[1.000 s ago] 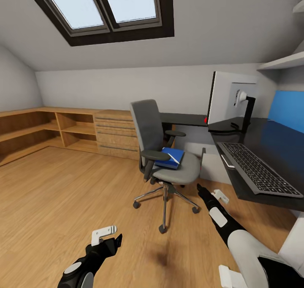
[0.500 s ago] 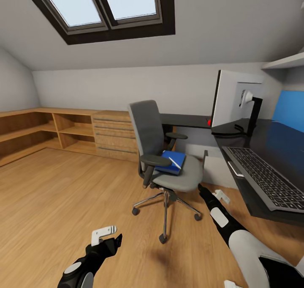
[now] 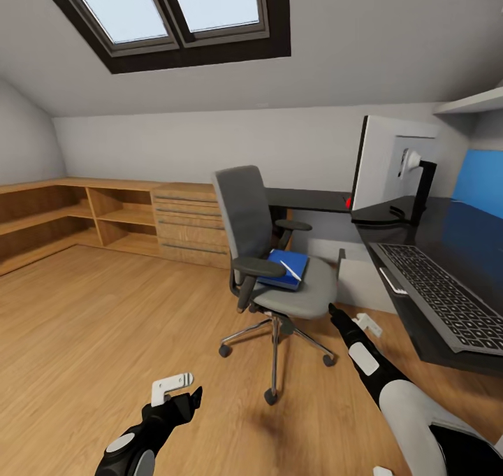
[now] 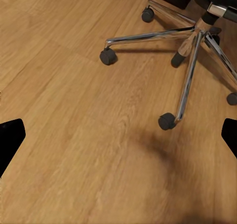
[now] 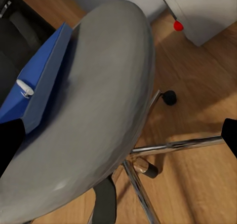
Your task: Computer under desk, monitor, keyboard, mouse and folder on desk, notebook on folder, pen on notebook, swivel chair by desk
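Two grippers, left point(image 3: 183, 390) and right point(image 3: 347, 320), are hanging open and empty while the folder point(image 3: 282, 268), stiff, light and probably slick, is lying on the chair point(image 3: 293, 296) seat, likeliest taken by its front edge.

One swivel chair point(image 3: 269, 252), one blue folder point(image 3: 282, 268) with one white pen point(image 3: 289, 269), one monitor point(image 3: 388, 165), one keyboard point(image 3: 440, 296), one desk point(image 3: 447, 238), one computer point(image 5: 205, 9), one skylight point(image 3: 168, 15) with two panes, two grippers
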Robot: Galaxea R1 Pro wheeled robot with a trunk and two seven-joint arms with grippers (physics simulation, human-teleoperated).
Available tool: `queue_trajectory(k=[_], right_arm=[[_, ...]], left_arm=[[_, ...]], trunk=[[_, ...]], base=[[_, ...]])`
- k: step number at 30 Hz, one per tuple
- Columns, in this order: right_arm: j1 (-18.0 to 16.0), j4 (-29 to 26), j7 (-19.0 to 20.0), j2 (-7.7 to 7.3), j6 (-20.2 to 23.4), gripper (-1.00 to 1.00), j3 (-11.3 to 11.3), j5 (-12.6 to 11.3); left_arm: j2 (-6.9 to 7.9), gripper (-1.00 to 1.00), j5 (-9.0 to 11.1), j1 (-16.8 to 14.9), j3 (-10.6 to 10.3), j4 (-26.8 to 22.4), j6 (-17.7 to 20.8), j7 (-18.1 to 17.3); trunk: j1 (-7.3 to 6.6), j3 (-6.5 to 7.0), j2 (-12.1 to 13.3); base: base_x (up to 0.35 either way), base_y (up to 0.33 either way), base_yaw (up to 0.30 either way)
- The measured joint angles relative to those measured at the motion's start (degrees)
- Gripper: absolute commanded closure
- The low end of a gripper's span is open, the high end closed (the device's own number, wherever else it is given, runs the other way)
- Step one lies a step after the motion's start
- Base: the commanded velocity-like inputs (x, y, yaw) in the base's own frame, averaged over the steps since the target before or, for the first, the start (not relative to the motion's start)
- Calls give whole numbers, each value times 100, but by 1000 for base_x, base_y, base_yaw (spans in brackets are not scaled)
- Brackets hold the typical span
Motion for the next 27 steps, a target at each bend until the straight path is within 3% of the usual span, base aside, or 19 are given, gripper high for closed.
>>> queue_trajectory(k=[16, 27], right_arm=[[-4, -15, -3, -8, 8, -100, -7, 2], [0, 9, 1, -84, 9, -100, -15, 1]], left_arm=[[0, -100, 1, -3, -1, -1, 1, 0], [0, -100, 4, -1, -2, 2, 0, 1]], trunk=[[0, 0, 0], [0, 0, 0]], base=[[0, 43, -5], [0, 110, -211]])
